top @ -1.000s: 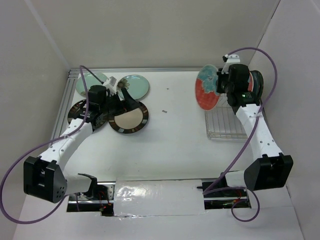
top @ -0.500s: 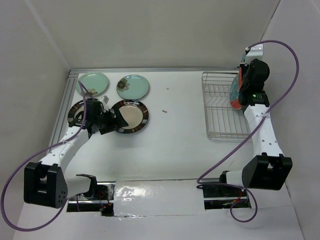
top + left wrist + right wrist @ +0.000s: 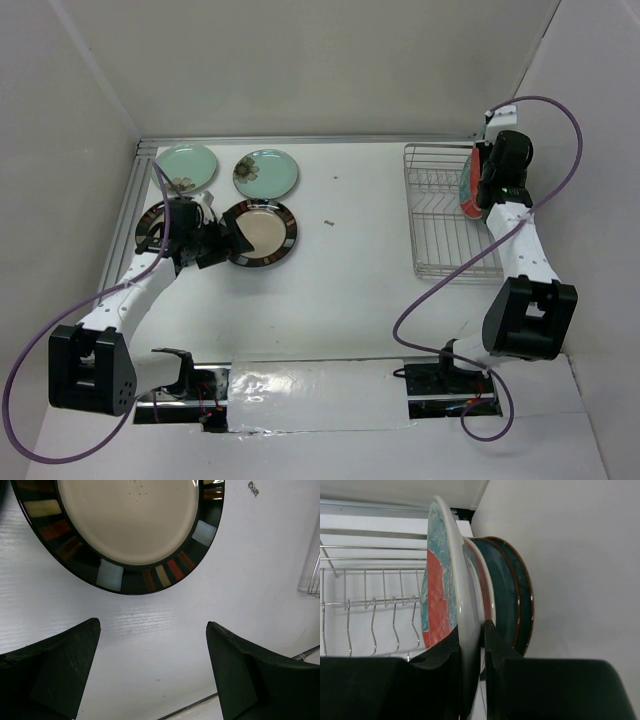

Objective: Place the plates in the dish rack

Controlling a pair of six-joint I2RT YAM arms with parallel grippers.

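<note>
My right gripper (image 3: 485, 188) is shut on the rim of a red-orange plate with teal flowers (image 3: 467, 186), holding it upright at the far right end of the silver wire dish rack (image 3: 440, 225). In the right wrist view, the held plate (image 3: 437, 580) stands between my fingers (image 3: 472, 640), with a second red-orange plate (image 3: 482, 587) and two dark teal plates (image 3: 512, 590) upright behind it. My left gripper (image 3: 215, 245) is open and low beside a cream plate with a dark striped rim (image 3: 262, 232). That plate (image 3: 130, 520) lies just beyond my open fingertips (image 3: 152, 630).
A second striped plate (image 3: 152, 225) lies partly under my left arm. Two mint green plates (image 3: 188, 165) (image 3: 265, 172) lie flat at the back left. The rack's left part shows bare upright dividers (image 3: 370, 605). White walls enclose the table; the right wall is close behind the rack.
My right arm has carried the red-orange plate from left of the rack to its far right end, beside the racked plates. My left gripper has drawn back from over the striped plate to its near-left edge.
</note>
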